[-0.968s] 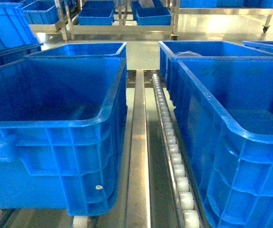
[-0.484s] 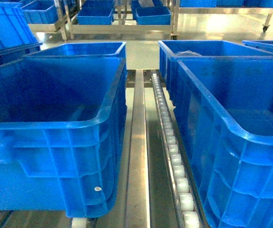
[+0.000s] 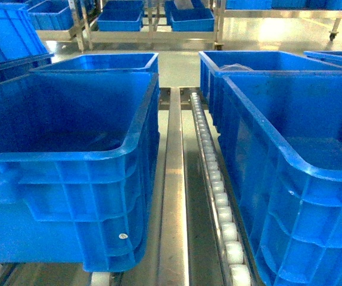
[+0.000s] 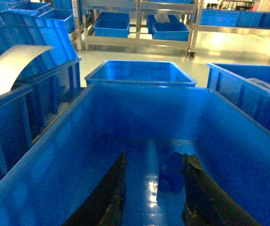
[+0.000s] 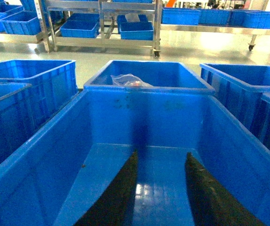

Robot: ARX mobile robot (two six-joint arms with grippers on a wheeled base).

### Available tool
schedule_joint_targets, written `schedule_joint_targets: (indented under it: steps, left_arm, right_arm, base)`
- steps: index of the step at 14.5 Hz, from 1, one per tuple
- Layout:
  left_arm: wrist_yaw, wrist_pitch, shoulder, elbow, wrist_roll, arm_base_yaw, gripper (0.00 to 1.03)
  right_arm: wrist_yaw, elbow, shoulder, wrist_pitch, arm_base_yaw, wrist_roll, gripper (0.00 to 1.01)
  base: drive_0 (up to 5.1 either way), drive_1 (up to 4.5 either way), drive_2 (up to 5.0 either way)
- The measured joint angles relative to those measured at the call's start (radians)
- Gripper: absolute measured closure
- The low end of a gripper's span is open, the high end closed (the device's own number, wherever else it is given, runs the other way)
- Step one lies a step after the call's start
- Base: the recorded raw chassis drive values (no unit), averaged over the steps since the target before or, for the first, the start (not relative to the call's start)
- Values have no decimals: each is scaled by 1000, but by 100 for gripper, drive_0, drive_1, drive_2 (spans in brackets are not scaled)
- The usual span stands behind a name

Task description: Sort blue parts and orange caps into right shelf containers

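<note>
My left gripper (image 4: pixel 154 155) hangs open inside a large blue crate (image 4: pixel 139 113), the left crate (image 3: pixel 136 128) of the head view. A dark blue part (image 4: pixel 171 172) lies on that crate's floor between the fingers, close to the right finger (image 4: pixel 198 188); the jaws are not closed on it. Low inside the right crate (image 3: pixel 260 128), my right gripper (image 5: pixel 162 153) is also open, over the bare floor (image 5: pixel 161 188) with nothing between its fingers. Neither gripper shows in the head view. Orange caps are out of view.
A steel rail and a white roller track (image 3: pixel 218 196) run between the two crates. Behind them stand further blue crates (image 3: pixel 108 61); the one behind the right crate holds a clear plastic bag (image 5: pixel 128 81) with a reddish spot. Racks with blue bins (image 3: pixel 120 21) line the back.
The head view wobbled slightly and settled back. Nothing among the crates has visibly moved.
</note>
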Motion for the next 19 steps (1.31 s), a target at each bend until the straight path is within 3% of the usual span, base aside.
schedule_joint_targets:
  steps: [2,4,6,8,14,19]
  left_arm:
    - [-1,-37,-106,-68,0,0,101]
    - [-1,-95,-212,-122,2,0,101]
    - [-1,-80,-259,-186,2,0,101]
    - [-1,-166,-377,-212,2,0,101]
    - [0,-439,-677,-222,3,0,101]
    - [0,-591,-839,-222,3,0,101]
  right_arm:
    - [0,-76,-99,-26,0,1,99]
    - [0,-131,-198,-70,0,5,99]
    - [0,-174,-305,-132,0,5,99]
    - [0,-225,-347,-106,0,5,99]
    - [0,-248,-638,-377,0,5,99]
    - [0,-249,-805,-533,0,5,99]
  base:
    - [0,0,0]
    - [0,0,0]
    - [0,0,0]
    - [0,0,0]
    - [0,0,0]
    - [0,0,0]
